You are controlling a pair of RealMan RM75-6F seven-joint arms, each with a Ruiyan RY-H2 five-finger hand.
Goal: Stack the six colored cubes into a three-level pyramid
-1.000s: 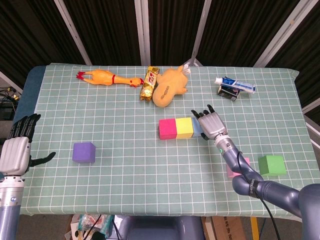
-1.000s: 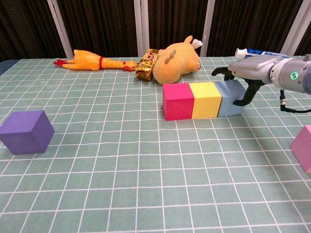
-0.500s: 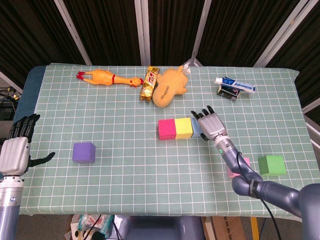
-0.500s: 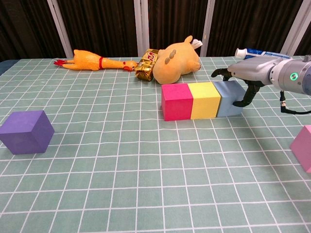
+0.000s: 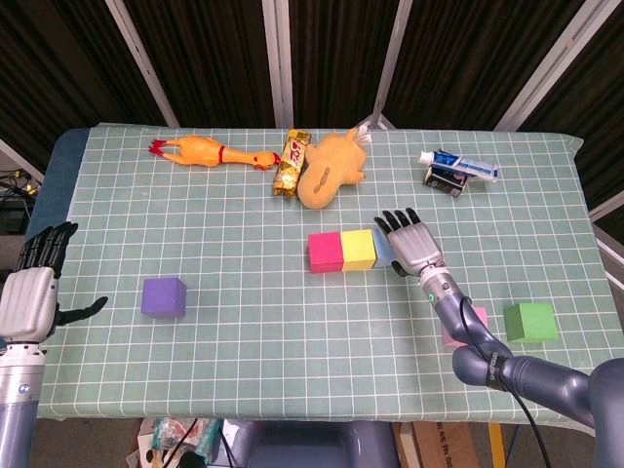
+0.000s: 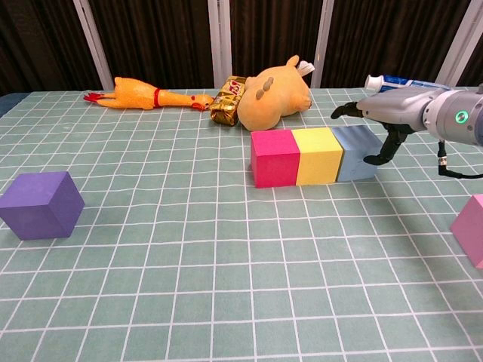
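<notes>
A magenta cube point(image 6: 275, 157), a yellow cube point(image 6: 319, 154) and a blue cube point(image 6: 355, 153) stand touching in a row at mid-table. My right hand point(image 6: 392, 113) hovers over the blue cube's right end, fingers spread and holding nothing, its thumb tip just in front of the cube's front face. In the head view the right hand point(image 5: 411, 242) hides most of the blue cube point(image 5: 381, 245). A purple cube point(image 5: 163, 296) sits alone at the left. Near the right front lie a pink cube point(image 5: 470, 324), partly hidden by my right arm, and a green cube point(image 5: 529, 322). My left hand point(image 5: 34, 288) hangs open off the table's left edge.
Along the back lie a rubber chicken point(image 5: 205, 152), a candy bar point(image 5: 290, 162), a tan plush toy point(image 5: 331, 170) and a toothpaste tube point(image 5: 458, 166) on a dark object. The green grid cloth point(image 5: 253, 331) covers the table.
The three-cube row slid slightly left a second ago. Since then my right hand has eased a little to the right. The left hand has not moved.
</notes>
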